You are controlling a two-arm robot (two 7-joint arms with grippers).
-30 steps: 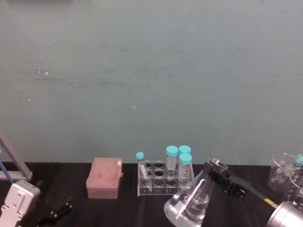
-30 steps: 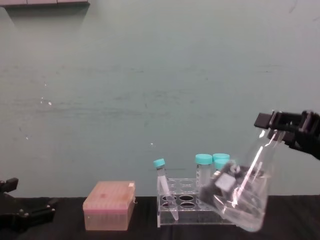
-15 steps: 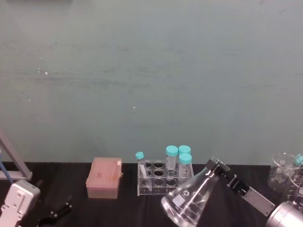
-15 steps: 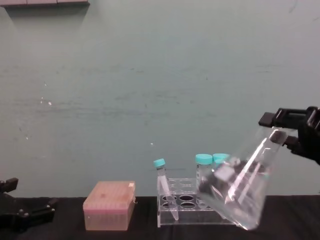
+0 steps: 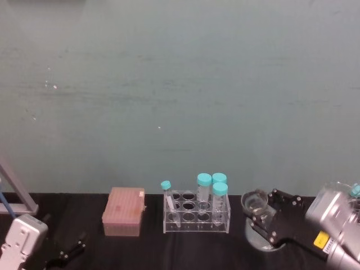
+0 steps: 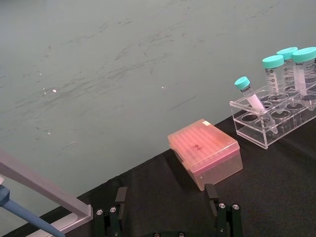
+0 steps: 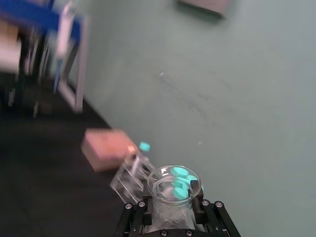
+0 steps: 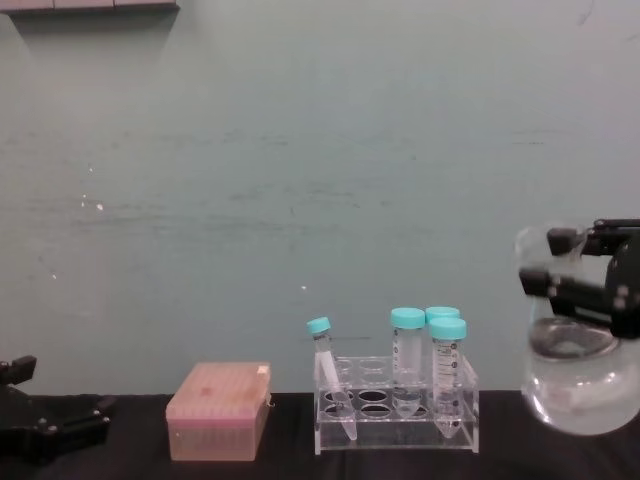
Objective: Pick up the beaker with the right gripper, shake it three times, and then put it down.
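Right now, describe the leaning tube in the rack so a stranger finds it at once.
Start at the clear tube rack on the black table, right of the pink tip box. At its left end stands a thin teal-capped tube; it tilts, while the three wide tubes stand upright.

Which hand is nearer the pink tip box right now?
Left. The left hand sits open and low, just to the left of the pink tip box, not touching it. The right hand is past the tube rack on the other side, gripping the beaker.
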